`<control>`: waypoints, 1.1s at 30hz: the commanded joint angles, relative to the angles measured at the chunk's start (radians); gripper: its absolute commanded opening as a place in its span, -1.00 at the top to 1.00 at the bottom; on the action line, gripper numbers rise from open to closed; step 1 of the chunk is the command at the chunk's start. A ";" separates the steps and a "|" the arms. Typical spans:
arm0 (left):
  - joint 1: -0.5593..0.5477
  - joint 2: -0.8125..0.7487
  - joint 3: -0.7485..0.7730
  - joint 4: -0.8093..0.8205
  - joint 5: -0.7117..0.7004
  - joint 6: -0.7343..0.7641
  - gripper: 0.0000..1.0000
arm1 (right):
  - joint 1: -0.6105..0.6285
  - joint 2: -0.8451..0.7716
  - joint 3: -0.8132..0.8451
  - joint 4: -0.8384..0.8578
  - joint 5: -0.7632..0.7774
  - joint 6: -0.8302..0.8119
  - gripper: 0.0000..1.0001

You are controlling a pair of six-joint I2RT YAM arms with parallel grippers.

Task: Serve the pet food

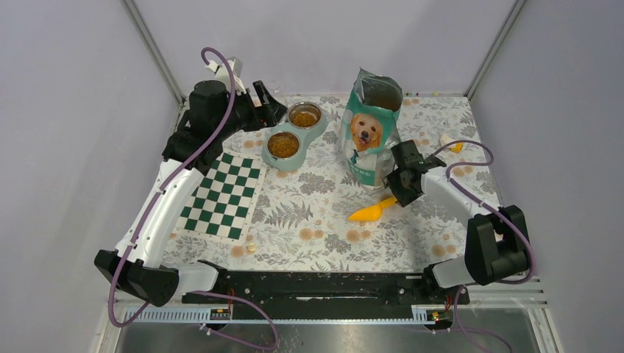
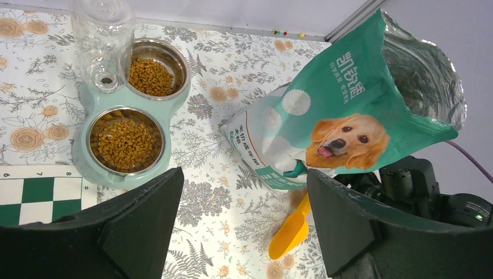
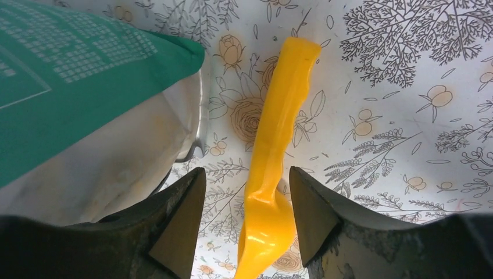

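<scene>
Black right pincer stands wide apart, straddling the orange scoop that lies flat on the table — a gap on each side, nothing gripped. The open pouch stands just beside it. The left pincer is likewise agape and empty near two bowls full of kibble — bare table lies between them and the scoop.

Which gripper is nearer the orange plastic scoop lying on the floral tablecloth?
Right. The right gripper hangs open directly over the orange plastic scoop, one finger on each side; the left gripper is far off, by the twin feeding bowls.
</scene>
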 commanded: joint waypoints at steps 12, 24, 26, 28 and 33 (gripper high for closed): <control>0.027 -0.010 0.012 0.013 -0.001 0.021 -0.58 | -0.006 0.148 -0.023 0.054 -0.017 0.036 0.05; 0.053 -0.013 0.080 -0.024 -0.060 0.073 -0.61 | -0.007 0.190 -0.060 0.113 -0.080 0.035 0.62; 0.054 -0.009 0.086 -0.025 -0.061 0.076 -0.61 | -0.006 0.184 -0.059 0.111 -0.077 0.029 0.85; 0.056 -0.007 0.086 -0.024 -0.061 0.076 -0.61 | -0.006 0.160 -0.051 0.101 -0.064 0.016 0.98; 0.057 -0.006 0.087 -0.021 -0.058 0.076 -0.61 | -0.007 0.039 -0.001 0.016 0.028 -0.044 1.00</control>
